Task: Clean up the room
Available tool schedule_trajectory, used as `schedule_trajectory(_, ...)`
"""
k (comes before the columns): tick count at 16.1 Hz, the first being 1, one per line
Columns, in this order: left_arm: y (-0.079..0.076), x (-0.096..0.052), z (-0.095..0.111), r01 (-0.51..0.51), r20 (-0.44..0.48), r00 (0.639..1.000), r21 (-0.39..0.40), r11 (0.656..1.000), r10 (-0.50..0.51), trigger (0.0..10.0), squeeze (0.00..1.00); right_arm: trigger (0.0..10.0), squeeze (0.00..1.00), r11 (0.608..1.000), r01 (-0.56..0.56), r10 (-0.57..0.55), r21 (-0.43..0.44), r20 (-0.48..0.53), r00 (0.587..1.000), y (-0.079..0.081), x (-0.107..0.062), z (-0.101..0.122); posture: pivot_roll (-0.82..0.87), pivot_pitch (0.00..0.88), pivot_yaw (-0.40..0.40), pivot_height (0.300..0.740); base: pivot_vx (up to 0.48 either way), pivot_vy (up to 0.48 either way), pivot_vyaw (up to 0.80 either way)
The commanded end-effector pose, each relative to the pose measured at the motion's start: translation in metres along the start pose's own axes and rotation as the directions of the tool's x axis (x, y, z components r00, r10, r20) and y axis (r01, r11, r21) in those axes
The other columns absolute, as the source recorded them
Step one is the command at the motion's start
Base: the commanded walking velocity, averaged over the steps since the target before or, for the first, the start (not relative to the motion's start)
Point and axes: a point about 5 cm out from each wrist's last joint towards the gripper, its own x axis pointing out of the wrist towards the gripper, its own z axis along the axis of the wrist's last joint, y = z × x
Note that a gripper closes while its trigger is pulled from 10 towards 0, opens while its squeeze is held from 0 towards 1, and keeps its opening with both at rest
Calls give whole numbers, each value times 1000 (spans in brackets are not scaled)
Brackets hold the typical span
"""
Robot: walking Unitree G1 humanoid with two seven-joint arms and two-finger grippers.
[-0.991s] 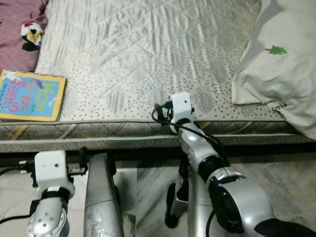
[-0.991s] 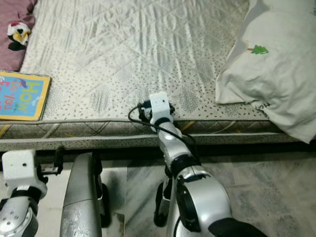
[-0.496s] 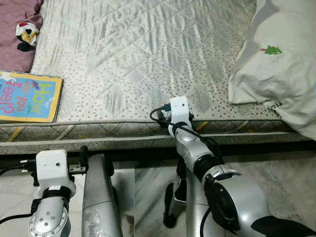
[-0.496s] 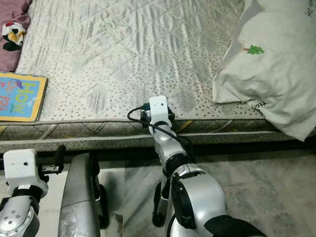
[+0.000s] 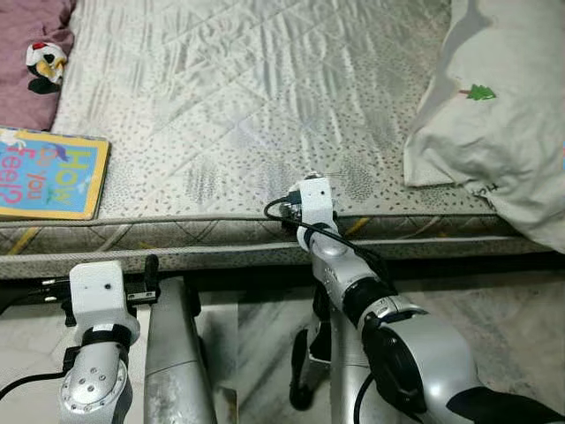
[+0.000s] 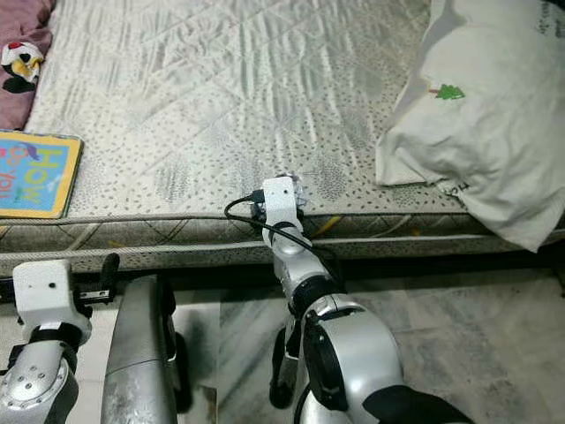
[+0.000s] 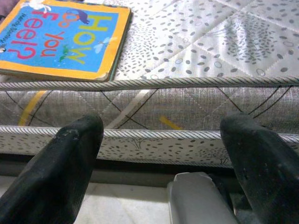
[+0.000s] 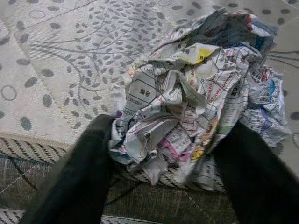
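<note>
From the head cameras, a bed with a pale grey quilted mattress (image 5: 265, 97) printed with small dark specks fills the upper part of the scene, its front edge running across the middle. At the front left corner of the mattress lies a flat blue picture book with a yellow-orange border (image 5: 48, 172); its cover reads "How do you feel?" in coloured letters. Beyond it, at the left edge, lies a dusky pink cloth (image 5: 31, 53) with a small black, white and yellow patch whose nature is hard to make out. On the right side of the mattress lies a white pillow with a small green tree motif (image 5: 503, 115); dark lettering near its lower seam is too small to read. The right gripper (image 5: 300, 190) reaches to the front edge of the mattress near its middle, its fingers hidden behind the white wrist block. The left gripper (image 5: 150, 274) hangs low before the bed frame, over the marbled grey floor (image 5: 494, 336).

In the left wrist view, the left gripper's two black fingers (image 7: 70, 163) stand spread wide with nothing between them, facing the mattress side; the book's cover reads "How Do You Feel?" there.

In the right wrist view, a crumpled ball of printed newspaper (image 8: 196, 98) sits on the mattress right at its front edge. The right gripper's fingers (image 8: 79, 172) are spread on either side of it, close against the paper. The newsprint is too creased to read.
</note>
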Motion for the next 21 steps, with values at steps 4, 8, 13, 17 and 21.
schedule_trajectory(4,1,5,-4,-17,-2,1000,7,1000,17,10000,0,0,0,1000,-8,8,23,-8,1000,0,1,2,219,176,-119,543,0,0,0)
schedule_trajectory(8,-3,13,-2,-11,22,1000,1,1000,11,10000,0,0,0,1000,-3,3,30,-2,1000,-6,1,2,210,133,-120,543,0,0,0)
schedule_trajectory(13,-6,19,-5,-14,36,999,-5,1000,14,10000,0,0,0,999,0,-1,41,13,1000,-12,1,4,194,94,-117,543,0,0,0)
schedule_trajectory(17,-13,24,-7,-11,44,999,-34,999,12,10000,0,0,0,997,-48,42,62,88,995,-24,2,16,137,69,-97,543,0,0,0)
schedule_trajectory(21,-11,27,-4,25,90,996,-64,998,-19,10000,0,0,0,995,-85,76,54,148,986,-63,-1,21,60,36,-54,543,0,0,0)
